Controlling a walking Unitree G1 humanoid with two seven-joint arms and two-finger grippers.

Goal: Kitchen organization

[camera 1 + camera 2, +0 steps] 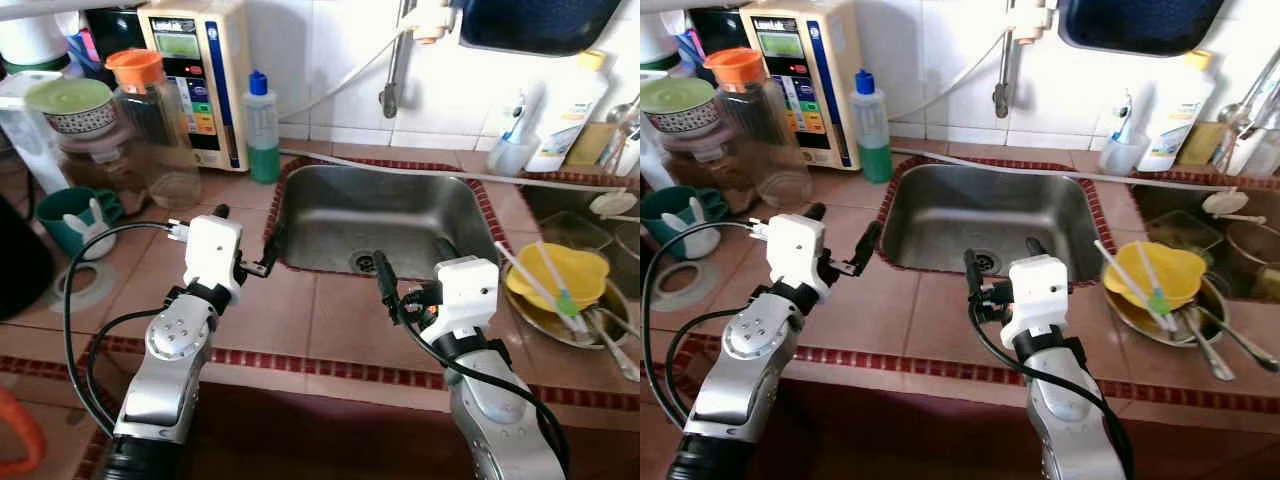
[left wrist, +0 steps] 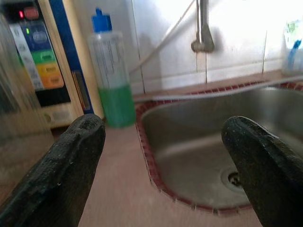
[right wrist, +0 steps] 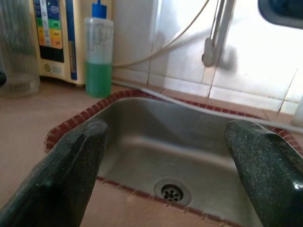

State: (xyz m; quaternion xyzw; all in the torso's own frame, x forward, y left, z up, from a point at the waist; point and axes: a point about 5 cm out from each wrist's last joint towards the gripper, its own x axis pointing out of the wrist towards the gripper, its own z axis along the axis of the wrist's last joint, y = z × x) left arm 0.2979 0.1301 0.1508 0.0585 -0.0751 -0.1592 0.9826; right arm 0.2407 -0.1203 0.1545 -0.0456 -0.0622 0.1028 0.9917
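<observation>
Here both grippers — left gripper (image 1: pixel 245 240), right gripper (image 1: pixel 412 268) — hold jaws open (empty) before the sink (image 1: pixel 330 205).

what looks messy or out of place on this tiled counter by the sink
Mainly the yellow plastic bowl right of the steel sink: it sits tilted on a metal plate, with utensils sticking out at angles. The sink basin holds no dishes. Both the left gripper and the right gripper hover open, holding nothing.

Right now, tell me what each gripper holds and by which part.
Nothing is held. The left gripper and the right gripper both hover with jaws open and empty over the counter, at the near edge of the sink.
</observation>
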